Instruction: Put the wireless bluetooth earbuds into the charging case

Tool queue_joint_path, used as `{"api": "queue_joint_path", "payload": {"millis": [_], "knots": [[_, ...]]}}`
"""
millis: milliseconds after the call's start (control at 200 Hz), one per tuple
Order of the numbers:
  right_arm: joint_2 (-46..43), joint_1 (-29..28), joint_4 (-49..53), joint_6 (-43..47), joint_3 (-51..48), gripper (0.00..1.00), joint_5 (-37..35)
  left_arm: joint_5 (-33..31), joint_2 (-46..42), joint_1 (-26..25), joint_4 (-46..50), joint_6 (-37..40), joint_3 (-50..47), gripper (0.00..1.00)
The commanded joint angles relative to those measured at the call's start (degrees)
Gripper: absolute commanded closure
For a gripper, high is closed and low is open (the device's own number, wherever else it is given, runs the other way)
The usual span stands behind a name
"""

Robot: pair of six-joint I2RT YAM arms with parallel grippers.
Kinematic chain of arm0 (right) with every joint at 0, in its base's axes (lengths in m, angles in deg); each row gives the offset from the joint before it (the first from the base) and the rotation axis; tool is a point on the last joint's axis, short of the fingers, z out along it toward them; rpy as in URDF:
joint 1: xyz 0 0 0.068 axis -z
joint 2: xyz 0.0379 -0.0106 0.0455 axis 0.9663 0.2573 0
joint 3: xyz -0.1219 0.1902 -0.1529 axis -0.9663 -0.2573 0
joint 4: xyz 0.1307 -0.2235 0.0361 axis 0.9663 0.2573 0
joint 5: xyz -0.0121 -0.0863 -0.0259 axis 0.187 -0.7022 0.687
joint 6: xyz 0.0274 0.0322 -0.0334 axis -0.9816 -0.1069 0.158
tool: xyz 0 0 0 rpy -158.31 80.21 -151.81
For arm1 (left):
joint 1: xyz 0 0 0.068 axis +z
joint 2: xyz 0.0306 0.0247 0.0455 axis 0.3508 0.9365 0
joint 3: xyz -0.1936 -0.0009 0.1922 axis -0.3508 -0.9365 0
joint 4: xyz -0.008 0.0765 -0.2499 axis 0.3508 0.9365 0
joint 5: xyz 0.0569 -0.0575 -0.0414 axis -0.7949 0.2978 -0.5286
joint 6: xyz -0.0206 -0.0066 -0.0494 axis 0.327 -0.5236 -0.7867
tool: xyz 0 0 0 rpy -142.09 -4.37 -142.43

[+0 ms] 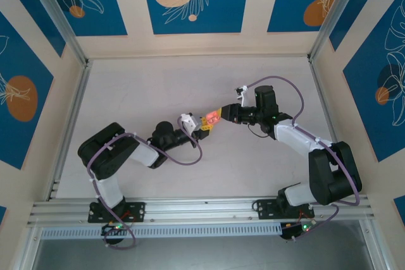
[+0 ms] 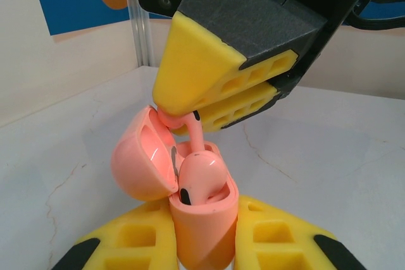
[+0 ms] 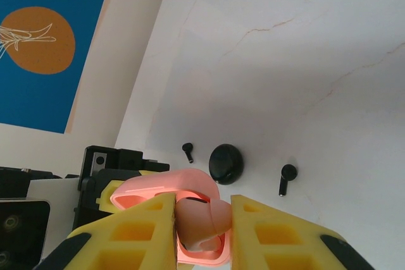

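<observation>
Pinching the pink charging case (image 2: pixel 204 235) from both sides, my left fingers (image 2: pixel 136 239) are drawn in narrow on its lower body and hold it over the counter (image 2: pixel 335 156). Its open mouth is turned toward my other arm. The lid (image 2: pixel 139 162) is hinged back and stands off to the left in the left wrist view.

My right fingers (image 2: pixel 209 67) reach in at the case from above and are closed on the rounded head of a pink earbud (image 2: pixel 201 175). The stem points down to the case from between the two yellow pads, and the rounded head of another pink bud sits in the mouth of the case. I cannot tell whether it is seated all the way down. In the right wrist view the held bud is pressed between my two pads, with the open case just behind it.

From overhead, my two sets of fingers meet tip to tip near the middle of the counter, with the case between them.

Two black earbuds lie loose on the counter, well apart from both sets of fingers. One of the black earbuds (image 3: pixel 188 151) is near the left side of a black disc (image 3: pixel 226 163). The second black earbud (image 3: pixel 286 178) is near its right side. Neither touches the disc.
</observation>
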Motion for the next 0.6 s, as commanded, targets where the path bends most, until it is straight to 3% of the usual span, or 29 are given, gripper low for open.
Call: {"api": "queue_joint_path", "payload": {"millis": [0,590], "knots": [[0.6,-0.6,0.2,1.9,-1.2,0.76,-1.2,0.0,-2.9,-0.7,-3.4,-0.4,0.7,0.89],[0.1,-1.2,3.5,5.7,-1.0,0.74,-1.1,0.3,-3.8,-0.8,-3.3,0.0,1.1,0.89]]}}
